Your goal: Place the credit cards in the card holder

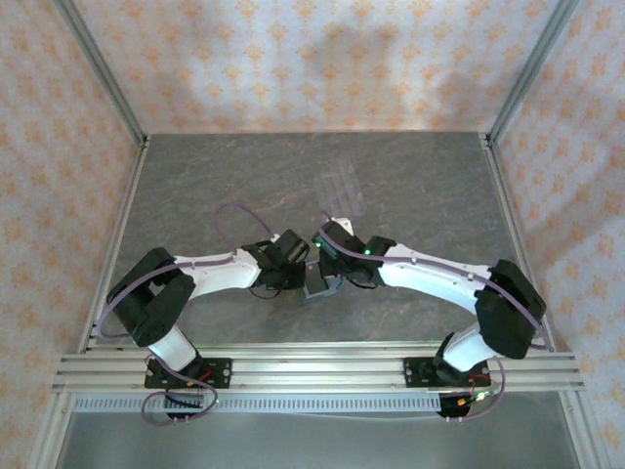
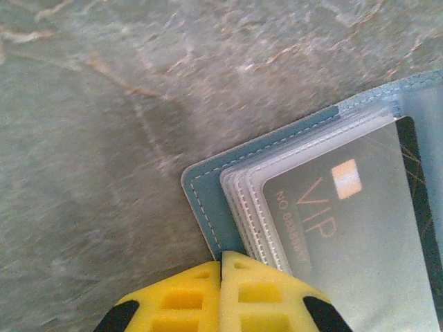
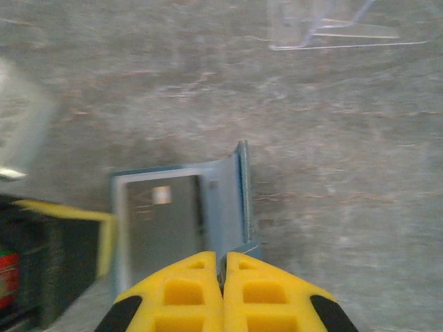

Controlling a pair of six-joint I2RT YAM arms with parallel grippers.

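The card holder (image 1: 320, 288) is a teal wallet lying open on the grey table between the two arms. In the left wrist view its stitched cover (image 2: 208, 200) holds several clear sleeves. A black credit card (image 2: 360, 221) marked VIP sits in the top sleeve. My left gripper (image 2: 221, 259) is shut, its yellow tips down at the cover's near edge. Nothing shows between its fingers. My right gripper (image 3: 223, 261) is shut on the card holder's raised flap (image 3: 232, 200), which stands up from the table. The black credit card (image 3: 163, 221) also shows in the right wrist view.
A clear ridged plastic tray (image 1: 340, 186) lies on the table behind the grippers, seen too in the right wrist view as the clear tray (image 3: 325, 28). Patterned walls and metal rails (image 1: 127, 234) bound the table on three sides.
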